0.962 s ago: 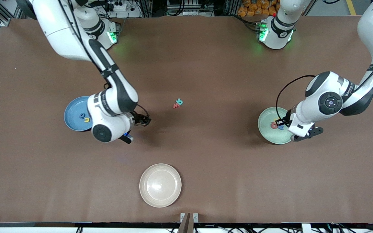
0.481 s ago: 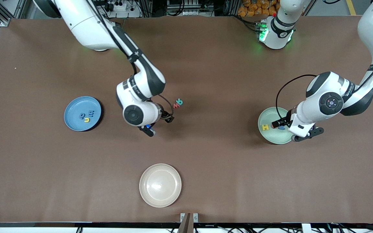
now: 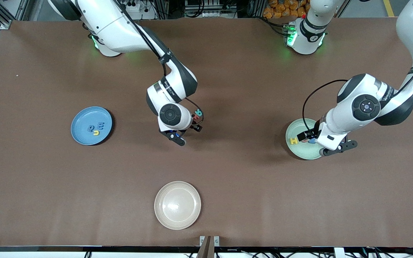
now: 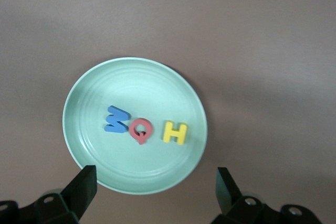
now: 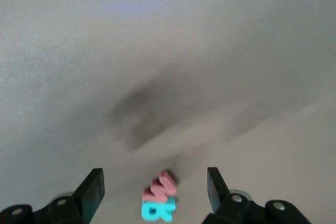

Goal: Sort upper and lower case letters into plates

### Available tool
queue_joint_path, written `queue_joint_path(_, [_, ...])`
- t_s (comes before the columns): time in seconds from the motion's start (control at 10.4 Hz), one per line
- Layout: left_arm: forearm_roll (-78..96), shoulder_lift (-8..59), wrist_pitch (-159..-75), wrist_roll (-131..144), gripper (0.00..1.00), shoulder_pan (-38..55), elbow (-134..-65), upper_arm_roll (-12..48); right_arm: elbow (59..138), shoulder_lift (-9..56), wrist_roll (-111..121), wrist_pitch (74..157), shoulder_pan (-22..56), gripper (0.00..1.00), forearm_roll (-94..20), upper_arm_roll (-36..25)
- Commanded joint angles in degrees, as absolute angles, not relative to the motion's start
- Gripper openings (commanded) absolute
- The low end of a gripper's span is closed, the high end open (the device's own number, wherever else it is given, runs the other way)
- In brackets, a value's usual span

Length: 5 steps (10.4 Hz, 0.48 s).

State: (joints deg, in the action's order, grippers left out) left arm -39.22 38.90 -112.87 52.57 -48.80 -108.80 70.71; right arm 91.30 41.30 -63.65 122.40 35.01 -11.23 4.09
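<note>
Matt brown table (image 3: pixel 228 172), glossy mint plate (image 4: pixel 89 98), foam-like letters (image 4: pixel 140 130), smooth

table (image 3: pixel 228 172): brown | on it: blue plate (image 3: pixel 81 138), mint plate (image 3: pixel 305 154), beige plate (image 3: pixel 177 205), two letters (image 5: pixel 160 199)

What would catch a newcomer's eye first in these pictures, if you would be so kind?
Probably the mint green plate at the left arm's end of the table, holding a blue, a red-pink and a yellow letter H, with the open left claw above it. Next, the open right claw over the pink and teal letters lying together mid-table. The cream plate sits nearest the front camera.
</note>
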Motion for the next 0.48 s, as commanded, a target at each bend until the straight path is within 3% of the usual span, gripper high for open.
queue_joint_path(0.0, [-39.9, 37.5, -110.5, 54.9, 1.00, -46.8, -107.8, 72.9, 93.0, 41.2, -63.5, 125.4, 36.8, 0.87, -9.8, 3.6])
queue_joint_path(0.38, [-39.8, 37.6, -109.2, 56.9, 1.00, -45.7, -107.1, 73.7, 95.1, 40.8, -63.0, 126.6, 37.9, 0.85, -9.8, 3.7])
